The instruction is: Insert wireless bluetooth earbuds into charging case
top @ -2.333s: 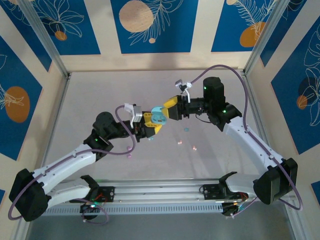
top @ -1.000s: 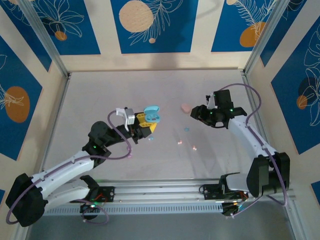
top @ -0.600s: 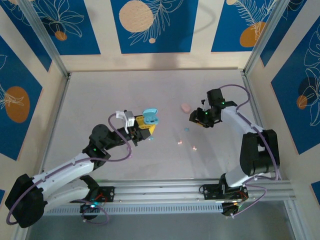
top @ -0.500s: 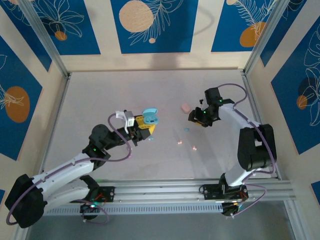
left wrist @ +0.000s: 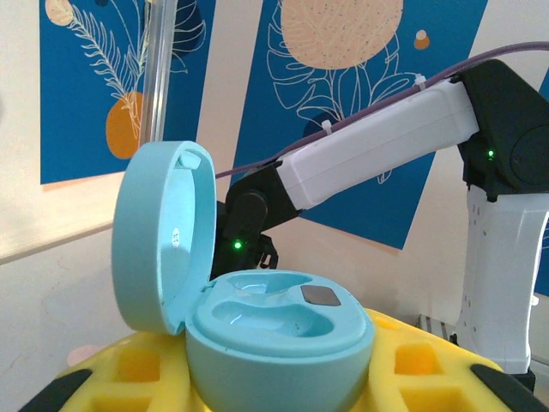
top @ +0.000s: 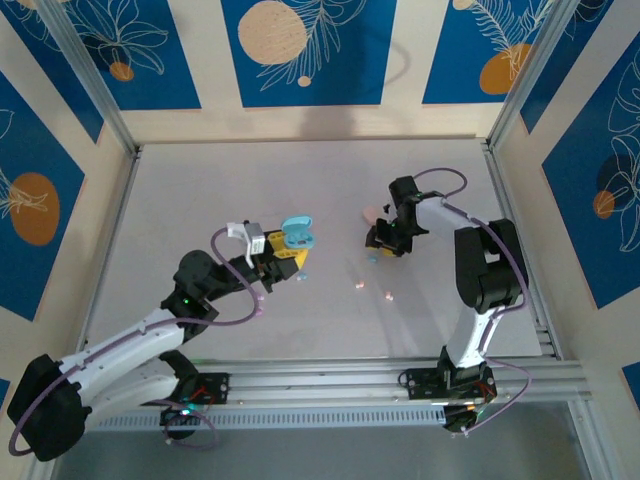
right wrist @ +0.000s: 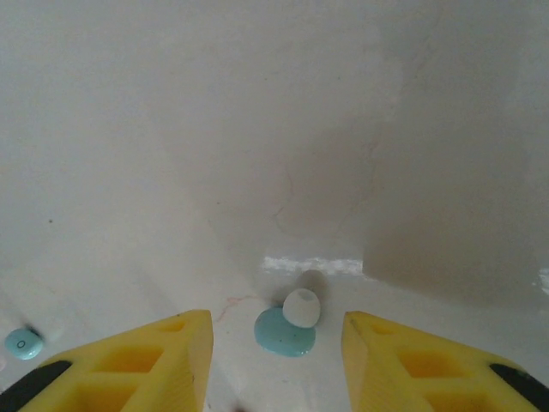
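My left gripper [top: 288, 252] is shut on a light blue charging case [left wrist: 279, 343] and holds it above the table with its lid [left wrist: 163, 232] swung open. Both wells in the case look empty. The same case [top: 298, 236] sits left of centre in the top view. A light blue earbud [right wrist: 287, 329] with a white tip lies on the table between the yellow fingers of my open right gripper [right wrist: 276, 319]. That gripper [top: 379, 245] points down just above the bud without touching it. A second blue earbud [right wrist: 23, 343] lies off to its left.
A pink case [top: 371, 213] rests shut on the table just behind the right gripper. Two peach earbuds [top: 358, 287] [top: 388, 295] lie nearer the front. Patterned walls and metal posts enclose the table [top: 200, 190].
The right arm has swung in from the right toward the centre and come down over the blue earbud. The left arm keeps holding the open case almost still.
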`<control>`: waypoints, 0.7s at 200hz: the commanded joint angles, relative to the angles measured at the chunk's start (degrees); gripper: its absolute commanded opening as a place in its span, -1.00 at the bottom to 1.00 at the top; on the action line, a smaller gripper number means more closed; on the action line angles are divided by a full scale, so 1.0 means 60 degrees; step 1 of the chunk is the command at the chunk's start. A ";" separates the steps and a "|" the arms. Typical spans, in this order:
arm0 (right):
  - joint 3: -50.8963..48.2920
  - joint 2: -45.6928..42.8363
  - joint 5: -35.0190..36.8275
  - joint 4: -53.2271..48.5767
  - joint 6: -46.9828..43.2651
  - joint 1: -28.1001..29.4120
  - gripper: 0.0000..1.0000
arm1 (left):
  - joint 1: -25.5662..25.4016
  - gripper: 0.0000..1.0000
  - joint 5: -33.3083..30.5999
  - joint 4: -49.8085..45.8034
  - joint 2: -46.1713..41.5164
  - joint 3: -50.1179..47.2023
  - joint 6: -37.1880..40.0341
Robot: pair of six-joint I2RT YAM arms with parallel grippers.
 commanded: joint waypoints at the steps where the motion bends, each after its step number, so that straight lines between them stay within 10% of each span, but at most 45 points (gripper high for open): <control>1: 0.0276 0.0256 0.0078 -0.0305 -0.0166 0.0168 -0.10 | -0.0079 -0.54 -0.0095 0.0017 -0.0163 0.0036 0.0127; 140: 0.0189 0.0208 -0.0366 -0.0610 0.0147 0.0712 -0.06 | -0.0076 -0.54 -0.0066 -0.0093 -0.0082 0.0180 0.0086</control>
